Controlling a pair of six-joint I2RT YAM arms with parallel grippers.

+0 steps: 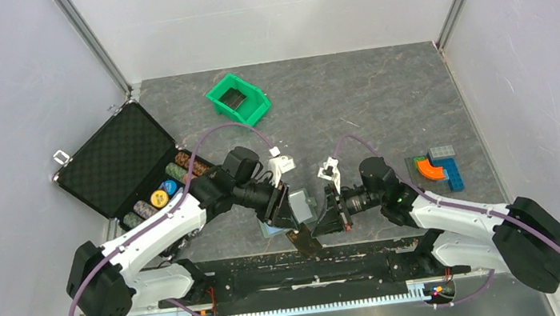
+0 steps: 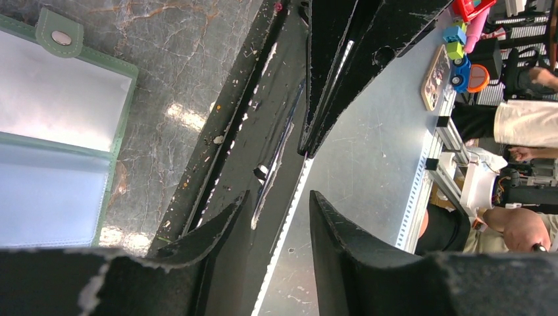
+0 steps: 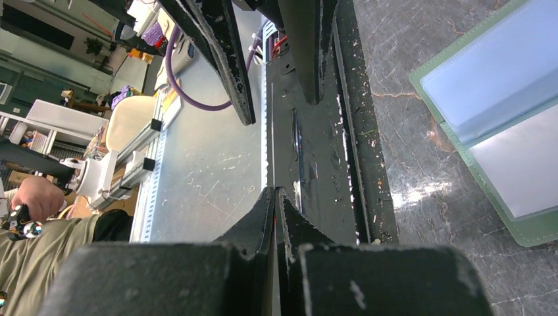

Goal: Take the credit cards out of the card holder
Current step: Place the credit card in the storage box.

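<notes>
Top external view is showing the card holder (image 1: pixel 300 204) lying spread open on the grey worktop (image 1: pixel 383 105), near the front edge and midway between the two arms, partly under the grippers. A dark flat piece (image 1: pixel 303 241), possibly a credit card, is showing just in front of the holder at the worktop's black front rail. I cannot tell whether anything is gripping it.

In the left wrist view, the left gripper (image 2: pixel 278 197) is hanging with its jaws partly apart and the thin dark card edge-on between them. The rail and the grey metal surface are also showing through the gap. The holder's white and light blue panels and its snap tab are lying off to one side of these jaws, apart from them.

In the right wrist view, the right gripper (image 3: pixel 274 191) is pressing its jaws together, and I cannot tell whether the card is held between them. Its tips are pointing at the left jaws, close by, above the rail.

Further back, a green bin (image 1: pixel 237 99) is sitting on the worktop. A black case (image 1: pixel 120 161) is standing open at the left, with poker chips (image 1: pixel 157 199) along its edge. Coloured blocks (image 1: pixel 439 167) are lying at the right.
</notes>
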